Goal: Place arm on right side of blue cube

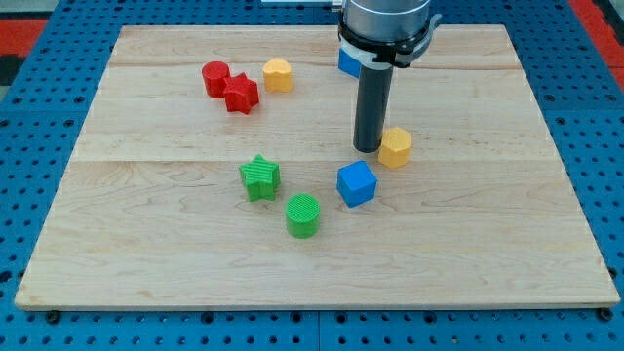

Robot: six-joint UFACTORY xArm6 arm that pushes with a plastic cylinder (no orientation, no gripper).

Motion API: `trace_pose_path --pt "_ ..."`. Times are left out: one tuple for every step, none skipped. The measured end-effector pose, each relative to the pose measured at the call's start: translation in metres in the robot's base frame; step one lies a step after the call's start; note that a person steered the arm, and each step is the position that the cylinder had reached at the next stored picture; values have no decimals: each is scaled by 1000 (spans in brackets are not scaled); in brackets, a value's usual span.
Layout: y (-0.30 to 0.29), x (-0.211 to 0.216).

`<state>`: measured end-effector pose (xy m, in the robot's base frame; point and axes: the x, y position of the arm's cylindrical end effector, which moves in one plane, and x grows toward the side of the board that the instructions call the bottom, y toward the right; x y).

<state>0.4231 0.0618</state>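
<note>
You see my tip (367, 149), a bare dark rod with no claw to spread or pinch, just above the blue plastic cube (357, 183) and touching the yellow block (395, 147). The cube's right side lies below-right of my tip, beneath that yellow block

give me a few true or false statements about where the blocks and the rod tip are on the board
1. My tip is directly left of the blue cube. False: it is above the cube, toward the view's top.
2. My tip sits close beside the yellow block. True.
3. The green star lies to the view's left of the blue cube. True.
4. The green cylinder is stacked on the green star. False: it lies apart, on the board.
</note>
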Motion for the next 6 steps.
trace_pose_path --pt "0 0" --pt "-4 -14" --pt "3 -59" --pt "76 -72" --pt "140 -39" --pt "146 35"
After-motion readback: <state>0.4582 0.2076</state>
